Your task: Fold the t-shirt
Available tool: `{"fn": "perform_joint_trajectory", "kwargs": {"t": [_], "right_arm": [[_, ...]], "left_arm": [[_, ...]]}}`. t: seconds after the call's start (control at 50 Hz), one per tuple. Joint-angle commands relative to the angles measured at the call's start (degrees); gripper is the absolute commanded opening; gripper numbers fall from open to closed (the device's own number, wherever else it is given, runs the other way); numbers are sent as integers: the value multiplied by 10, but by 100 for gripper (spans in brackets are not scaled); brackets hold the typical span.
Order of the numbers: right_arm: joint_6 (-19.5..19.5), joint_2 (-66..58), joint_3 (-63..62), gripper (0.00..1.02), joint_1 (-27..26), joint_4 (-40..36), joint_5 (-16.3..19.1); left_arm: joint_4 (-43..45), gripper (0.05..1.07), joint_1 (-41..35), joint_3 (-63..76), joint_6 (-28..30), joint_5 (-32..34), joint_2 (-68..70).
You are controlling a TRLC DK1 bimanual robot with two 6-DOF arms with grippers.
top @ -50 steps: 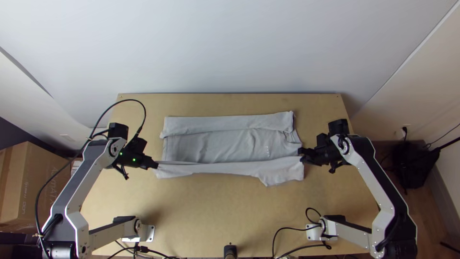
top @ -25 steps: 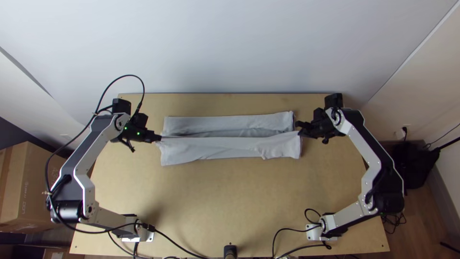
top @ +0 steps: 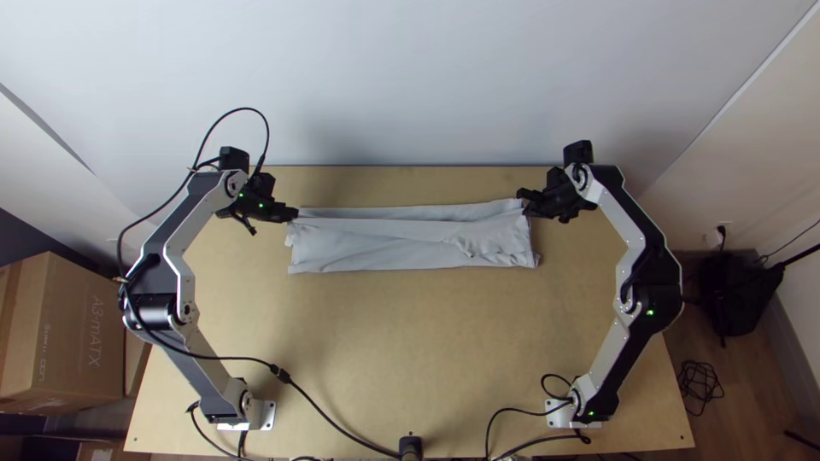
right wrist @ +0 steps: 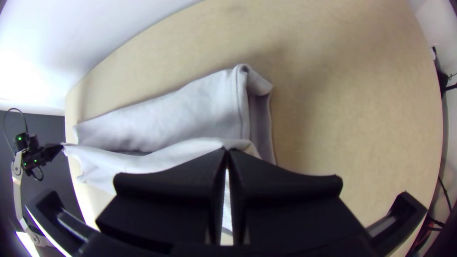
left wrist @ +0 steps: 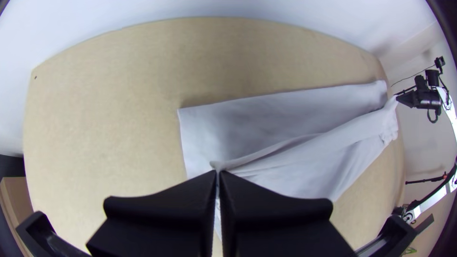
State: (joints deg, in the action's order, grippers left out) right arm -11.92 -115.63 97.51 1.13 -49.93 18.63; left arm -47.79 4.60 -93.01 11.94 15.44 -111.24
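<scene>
Pale-grey cloth t-shirt (top: 376, 253), twelve o'clock on the light wooden tabletop (top: 410, 341); my black, flat-fingered left hand (left wrist: 218, 172) and matching right hand (right wrist: 227, 151) pinch its lifted edge's ends — uneven release could skew the fold.

- Cardboard box (top: 75, 294), top view, left edge: pale lettering (top: 96, 331), turned sideways, reads "A3-mATX".
- Same box, farther left: smaller marking (top: 44, 343), too small to read surely.
- Lower box (top: 88, 447), bottom left: pale label (top: 102, 455), illegible.
</scene>
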Motion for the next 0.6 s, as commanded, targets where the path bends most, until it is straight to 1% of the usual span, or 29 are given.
{"fn": "perform_joint_trajectory", "kwargs": {"t": [0.0,0.12,0.14,0.16,0.18,0.2,0.22,0.26,0.28,0.3,0.32,0.44,0.58], "right_arm": [[-4,-45,38,2,7,3,-11],[-19,-76,63,2,12,26,-11],[-23,-79,64,3,12,34,-12],[-26,-79,64,5,12,42,-14],[-29,-80,63,11,12,51,-17],[-35,-81,63,22,12,57,-18],[-42,-80,63,35,12,64,-19],[-50,-77,62,70,12,80,-19],[-51,-73,60,83,12,85,-19],[-55,-69,58,94,10,93,-20],[-60,-63,55,99,8,103,-22],[-78,-2,18,99,-5,164,-33],[-100,60,-9,99,-24,171,-33]], "left_arm": [[9,8,-1,-21,-10,-7,-36],[18,8,-1,-23,-10,-14,-63],[21,9,0,-23,-11,-16,-66],[22,14,0,-23,-13,-19,-70],[22,23,0,-23,-14,-23,-74],[22,37,0,-22,-14,-24,-77],[22,57,0,-22,-15,-26,-78],[22,98,2,-22,-21,-28,-79],[22,104,3,-22,-22,-29,-79],[24,103,5,-22,-24,-29,-78],[30,103,8,-21,-27,-28,-75],[45,103,32,-18,-50,-23,-54],[42,103,70,-2,-57,19,-40]]}}
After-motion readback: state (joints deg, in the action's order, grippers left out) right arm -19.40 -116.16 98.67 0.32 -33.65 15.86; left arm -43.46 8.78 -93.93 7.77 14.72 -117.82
